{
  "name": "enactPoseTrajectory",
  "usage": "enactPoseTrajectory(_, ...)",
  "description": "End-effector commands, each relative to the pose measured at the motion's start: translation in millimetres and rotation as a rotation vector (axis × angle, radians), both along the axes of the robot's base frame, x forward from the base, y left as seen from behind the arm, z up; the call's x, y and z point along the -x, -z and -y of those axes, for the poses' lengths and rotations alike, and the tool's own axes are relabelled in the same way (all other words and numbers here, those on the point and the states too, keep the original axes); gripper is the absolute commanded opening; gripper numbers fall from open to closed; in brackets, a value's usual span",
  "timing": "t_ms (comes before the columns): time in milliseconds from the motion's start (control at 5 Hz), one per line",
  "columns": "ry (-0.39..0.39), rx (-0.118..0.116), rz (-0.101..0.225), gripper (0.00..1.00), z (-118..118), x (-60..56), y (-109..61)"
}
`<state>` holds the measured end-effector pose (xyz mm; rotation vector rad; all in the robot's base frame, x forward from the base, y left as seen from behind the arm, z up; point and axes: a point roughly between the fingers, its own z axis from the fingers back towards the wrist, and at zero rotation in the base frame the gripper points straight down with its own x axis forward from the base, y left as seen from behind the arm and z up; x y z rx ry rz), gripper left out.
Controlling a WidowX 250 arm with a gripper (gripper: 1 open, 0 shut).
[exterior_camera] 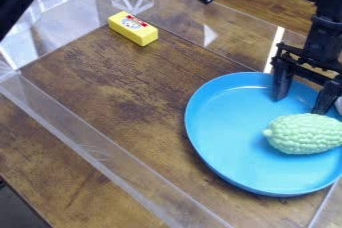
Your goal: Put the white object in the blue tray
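The white object, a pale whitish-green bumpy oval lump, lies inside the blue tray toward its right side. My gripper hangs just behind the lump at the tray's far rim, its two black fingers spread apart with nothing between them. The fingertips sit a short way above and behind the lump, not touching it. The arm rises out of view at the top right.
A yellow rectangular box lies at the back left on the dark wooden tabletop. Clear plastic walls fence the work area at the left, front and back. A dark object hangs at the top centre.
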<state>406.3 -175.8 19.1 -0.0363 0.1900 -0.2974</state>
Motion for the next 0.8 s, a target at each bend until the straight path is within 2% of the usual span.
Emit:
enactPoseTrajectory(0,-0.021,-0.010,-0.003,1.00,-16.6,-8.5,4.7)
enactPoseTrajectory(600,-0.039,-0.032,-0.026,1.00,-22.1,-10.9,5.6)
